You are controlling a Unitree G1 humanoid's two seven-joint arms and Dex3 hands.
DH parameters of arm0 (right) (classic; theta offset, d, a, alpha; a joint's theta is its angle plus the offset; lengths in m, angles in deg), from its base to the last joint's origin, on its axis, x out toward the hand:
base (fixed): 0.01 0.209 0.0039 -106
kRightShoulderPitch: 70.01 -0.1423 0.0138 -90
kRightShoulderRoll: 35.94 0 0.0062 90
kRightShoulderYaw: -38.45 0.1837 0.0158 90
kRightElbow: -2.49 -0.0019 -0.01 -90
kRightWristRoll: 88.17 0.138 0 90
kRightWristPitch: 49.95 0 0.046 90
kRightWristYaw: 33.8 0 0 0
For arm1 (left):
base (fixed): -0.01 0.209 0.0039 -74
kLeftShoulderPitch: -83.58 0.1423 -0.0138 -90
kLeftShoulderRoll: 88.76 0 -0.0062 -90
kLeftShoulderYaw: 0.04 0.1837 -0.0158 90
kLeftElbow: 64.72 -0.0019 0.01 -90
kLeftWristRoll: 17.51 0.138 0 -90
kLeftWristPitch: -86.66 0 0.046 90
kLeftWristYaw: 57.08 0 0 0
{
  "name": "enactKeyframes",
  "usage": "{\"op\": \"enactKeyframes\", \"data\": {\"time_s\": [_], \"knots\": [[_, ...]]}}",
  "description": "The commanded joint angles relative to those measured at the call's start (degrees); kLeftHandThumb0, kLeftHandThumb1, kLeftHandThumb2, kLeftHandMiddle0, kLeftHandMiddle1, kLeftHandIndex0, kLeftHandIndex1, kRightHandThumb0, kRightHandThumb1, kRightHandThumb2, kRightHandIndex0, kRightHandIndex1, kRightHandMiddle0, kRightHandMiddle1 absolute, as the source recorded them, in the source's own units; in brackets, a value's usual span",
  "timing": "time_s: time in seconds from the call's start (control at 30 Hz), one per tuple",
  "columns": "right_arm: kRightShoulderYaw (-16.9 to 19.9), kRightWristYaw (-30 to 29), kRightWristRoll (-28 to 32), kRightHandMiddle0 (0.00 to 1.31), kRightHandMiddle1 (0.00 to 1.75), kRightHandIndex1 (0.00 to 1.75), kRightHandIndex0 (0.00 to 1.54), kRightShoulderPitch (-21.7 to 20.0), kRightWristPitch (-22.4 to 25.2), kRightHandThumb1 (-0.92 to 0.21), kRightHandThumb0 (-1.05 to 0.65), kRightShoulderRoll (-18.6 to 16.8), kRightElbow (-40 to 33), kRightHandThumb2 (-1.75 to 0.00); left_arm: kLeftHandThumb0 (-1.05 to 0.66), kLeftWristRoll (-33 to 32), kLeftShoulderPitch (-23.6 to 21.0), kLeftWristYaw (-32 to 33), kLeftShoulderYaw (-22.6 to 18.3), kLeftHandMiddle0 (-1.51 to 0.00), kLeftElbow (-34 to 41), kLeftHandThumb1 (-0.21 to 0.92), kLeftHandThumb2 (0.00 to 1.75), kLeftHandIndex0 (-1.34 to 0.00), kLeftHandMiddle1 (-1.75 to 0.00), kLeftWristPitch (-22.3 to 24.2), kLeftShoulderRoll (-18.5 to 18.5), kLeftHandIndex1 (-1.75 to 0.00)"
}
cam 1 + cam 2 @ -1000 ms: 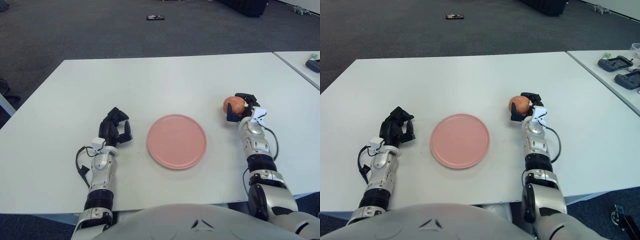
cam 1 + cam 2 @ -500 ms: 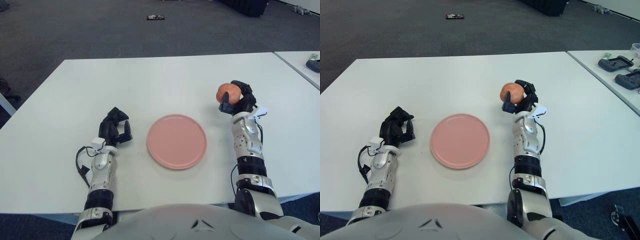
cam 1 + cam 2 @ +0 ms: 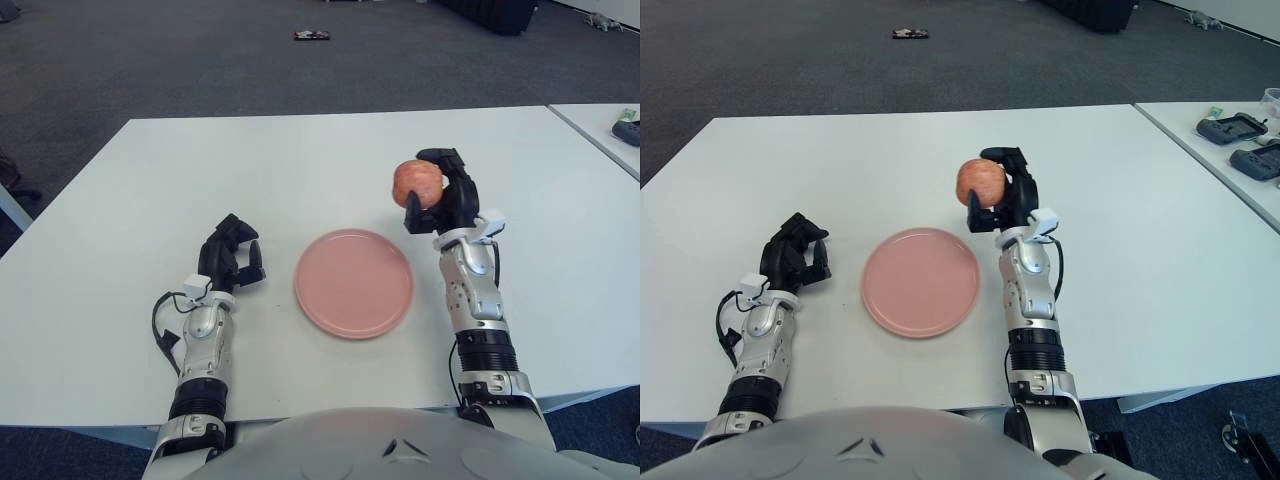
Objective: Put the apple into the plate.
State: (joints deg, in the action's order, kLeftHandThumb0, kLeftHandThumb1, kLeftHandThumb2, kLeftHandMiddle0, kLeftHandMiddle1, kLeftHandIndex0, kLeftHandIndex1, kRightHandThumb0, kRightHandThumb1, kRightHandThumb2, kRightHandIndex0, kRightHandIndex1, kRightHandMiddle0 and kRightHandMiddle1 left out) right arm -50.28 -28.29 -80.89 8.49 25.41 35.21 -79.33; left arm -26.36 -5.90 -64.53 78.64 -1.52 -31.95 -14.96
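Observation:
A red-orange apple (image 3: 417,182) is held in my right hand (image 3: 437,197), lifted above the table just right of the pink plate's (image 3: 353,282) right rim. The fingers wrap the apple from the right and below. The plate lies flat on the white table (image 3: 300,160) in front of me and holds nothing. My left hand (image 3: 232,257) rests on the table to the left of the plate, fingers curled, holding nothing.
A second white table (image 3: 1230,140) stands at the right with dark devices (image 3: 1230,126) on it. A small dark object (image 3: 310,35) lies on the grey carpet far behind the table.
My right hand has lifted the apple off the table and carried it left, towards the plate. The left hand has not moved.

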Motion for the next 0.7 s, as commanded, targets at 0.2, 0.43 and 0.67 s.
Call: {"op": "enactKeyframes", "data": {"time_s": [0.2, 0.43, 0.67], "knots": [[-9.50, 6.73, -11.77, 0.70, 1.75, 1.61, 0.97, 3.74, -7.52, 0.10, 0.00, 6.59, -6.24, -1.75, -0.52, -1.05, 4.00, -0.13, -0.12, -1.24, -3.27, 0.22, 1.45, -0.69, -1.75, 0.88, -1.39, -1.75], [-12.56, 13.14, -16.35, 0.69, 1.75, 1.62, 0.97, 1.88, -8.93, 0.10, 0.00, 13.75, -6.71, -1.75, -0.52, -2.01, 3.96, -0.95, -0.26, -1.24, -3.26, 0.22, 1.45, -0.69, -1.75, 0.80, -1.61, -1.75], [-15.38, 17.59, -18.69, 0.69, 1.75, 1.63, 0.97, 0.72, -9.01, 0.10, 0.00, 17.97, -7.15, -1.75, -0.52, -1.68, 4.03, -0.78, -0.15, -1.25, -3.33, 0.23, 1.44, -0.69, -1.75, 0.37, -1.54, -1.75]]}}
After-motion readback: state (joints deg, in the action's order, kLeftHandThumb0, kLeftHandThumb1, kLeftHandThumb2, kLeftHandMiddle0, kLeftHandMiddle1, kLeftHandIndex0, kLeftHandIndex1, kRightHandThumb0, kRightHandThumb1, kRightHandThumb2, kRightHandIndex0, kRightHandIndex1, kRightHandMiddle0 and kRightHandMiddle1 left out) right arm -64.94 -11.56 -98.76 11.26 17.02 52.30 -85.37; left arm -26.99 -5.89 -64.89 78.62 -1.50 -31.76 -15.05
